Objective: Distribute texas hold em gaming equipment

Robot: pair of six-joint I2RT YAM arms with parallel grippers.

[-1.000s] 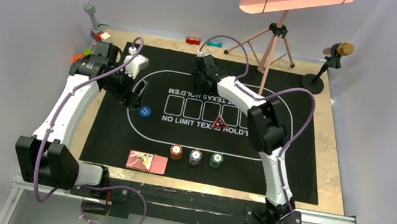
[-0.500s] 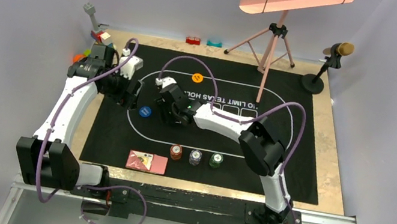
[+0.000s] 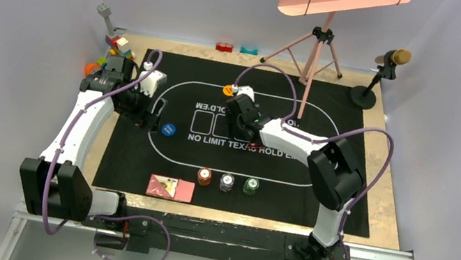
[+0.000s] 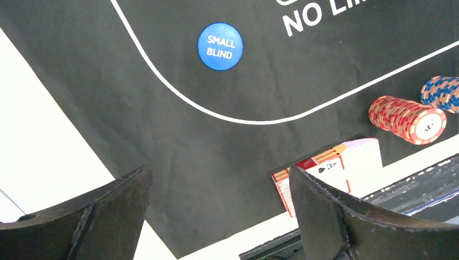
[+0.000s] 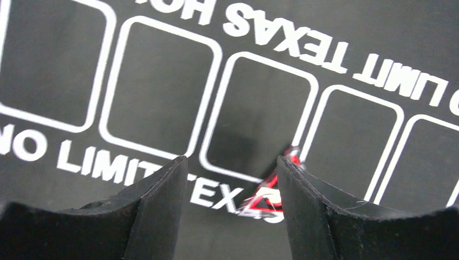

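The red triangular marker (image 5: 268, 190) lies on the mat's printed text, just inside the right finger of my right gripper (image 5: 233, 187), which is open and empty above it. In the top view the right gripper (image 3: 244, 131) hovers at mid-mat and the marker is mostly hidden under it. The orange button (image 3: 228, 90) lies behind it. My left gripper (image 3: 149, 116) is open and empty beside the blue button (image 3: 169, 130), which reads SMALL BLIND in the left wrist view (image 4: 220, 46). Red (image 3: 204, 177), blue (image 3: 226, 183) and green (image 3: 251, 186) chip stacks stand near the front. The pink-backed cards (image 3: 170, 188) lie front left.
The black printed mat (image 3: 131, 156) covers most of the table. Colourful toy blocks (image 3: 116, 46) sit at the back left corner, two small blocks (image 3: 224, 47) at the back edge. A pink tripod (image 3: 316, 52) and a microphone stand (image 3: 380, 74) stand at the back right.
My right arm left the orange button at the back of the oval, swung out to the left, then came back to mid-mat over the red marker. The left arm barely moved.
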